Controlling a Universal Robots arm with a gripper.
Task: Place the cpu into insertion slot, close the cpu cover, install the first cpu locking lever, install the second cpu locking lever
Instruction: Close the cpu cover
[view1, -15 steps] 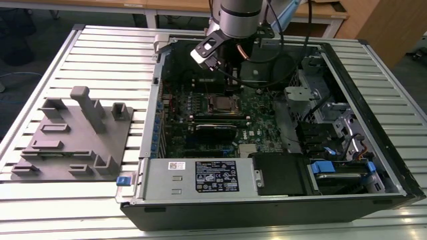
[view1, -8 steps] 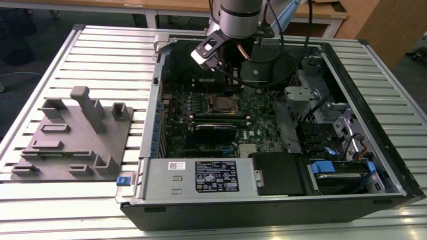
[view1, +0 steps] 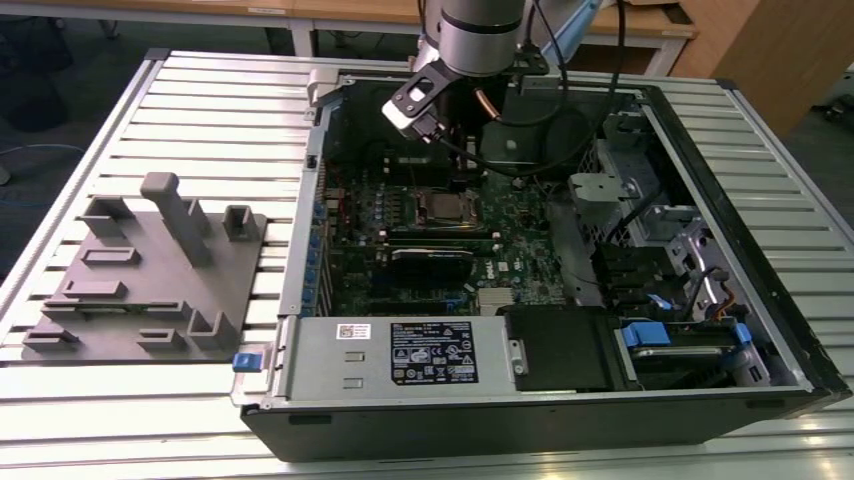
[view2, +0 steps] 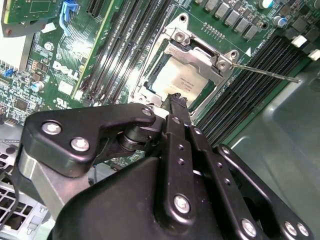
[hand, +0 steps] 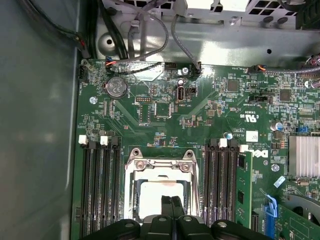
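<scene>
The cpu lies flat in the insertion slot, its dull silver top showing through the cut-out of the cpu cover, which lies down over it. A thin metal locking lever sticks out sideways from the socket over the memory slots. My gripper hovers just above the socket's edge, fingers pressed together with nothing between them. In the first wrist view, the cpu and cpu cover sit right by my gripper. In the exterior view, my gripper hangs above the socket.
The open computer case lies on a slatted table. Black memory slots flank the socket on both sides. A grey fixture plate sits at the exterior view's left. Cables and drive bays crowd the case's right side.
</scene>
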